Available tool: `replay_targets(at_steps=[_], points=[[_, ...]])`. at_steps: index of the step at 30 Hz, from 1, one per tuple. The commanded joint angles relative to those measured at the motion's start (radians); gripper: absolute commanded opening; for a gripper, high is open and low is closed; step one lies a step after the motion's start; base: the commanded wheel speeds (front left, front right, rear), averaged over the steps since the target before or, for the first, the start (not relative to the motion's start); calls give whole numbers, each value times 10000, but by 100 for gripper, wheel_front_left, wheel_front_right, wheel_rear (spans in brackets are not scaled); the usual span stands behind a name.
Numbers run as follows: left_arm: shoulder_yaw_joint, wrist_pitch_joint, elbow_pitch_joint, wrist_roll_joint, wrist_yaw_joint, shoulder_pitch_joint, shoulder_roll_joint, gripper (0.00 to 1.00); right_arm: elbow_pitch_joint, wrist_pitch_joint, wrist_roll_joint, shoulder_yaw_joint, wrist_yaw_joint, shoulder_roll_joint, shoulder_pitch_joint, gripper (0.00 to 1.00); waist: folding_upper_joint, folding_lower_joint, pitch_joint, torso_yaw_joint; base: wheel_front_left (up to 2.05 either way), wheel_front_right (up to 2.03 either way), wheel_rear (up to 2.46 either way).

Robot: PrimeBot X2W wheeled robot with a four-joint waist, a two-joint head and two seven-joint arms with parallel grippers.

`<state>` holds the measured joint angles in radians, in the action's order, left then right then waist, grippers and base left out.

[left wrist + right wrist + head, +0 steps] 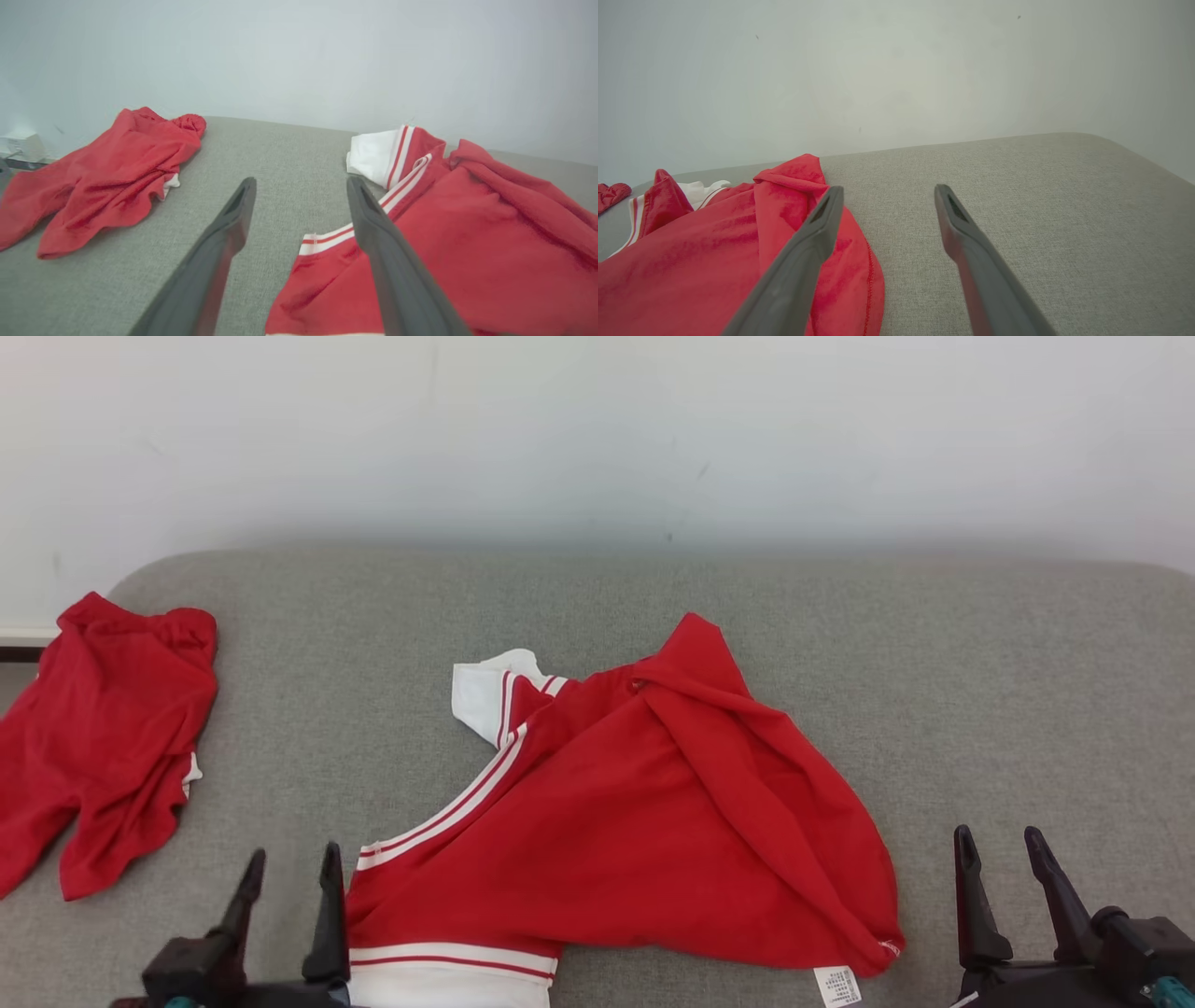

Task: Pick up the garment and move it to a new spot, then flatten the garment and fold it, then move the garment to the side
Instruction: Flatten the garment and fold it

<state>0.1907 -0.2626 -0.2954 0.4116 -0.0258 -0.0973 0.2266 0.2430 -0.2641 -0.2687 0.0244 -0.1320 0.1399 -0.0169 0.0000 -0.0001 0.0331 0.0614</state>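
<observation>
The red garment (635,821) lies crumpled on the grey cushion (840,616). The left gripper (294,851) and the right gripper (998,832) stand low beside it, both wide and empty.

dark tapered fingers (971,896), teal trim (1172,992)

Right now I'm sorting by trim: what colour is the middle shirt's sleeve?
Sleeve: white with red stripes, clearest in left wrist view.
</observation>
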Motion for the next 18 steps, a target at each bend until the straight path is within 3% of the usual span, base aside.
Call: replay_targets(at_steps=[1, 8, 18], points=[[-315, -31, 527, -385, 39, 276, -138, 100, 23, -3, -77, -79, 27, 80, 127, 100, 0, 1, -180, 12, 0, 0, 0], [-1278, -30, 1962, -1373, 375, 951, -752, 100, 15, -3, -111, -446, 27, 250, 280, 100, 0, 1, -392, -6, 0, 0, 0], [-1958, -32, 2359, -2048, 852, 1455, -1295, 100, -301, -3, -173, -902, 27, 667, 861, 100, 0, 1, -446, -17, 0, 0, 0]])
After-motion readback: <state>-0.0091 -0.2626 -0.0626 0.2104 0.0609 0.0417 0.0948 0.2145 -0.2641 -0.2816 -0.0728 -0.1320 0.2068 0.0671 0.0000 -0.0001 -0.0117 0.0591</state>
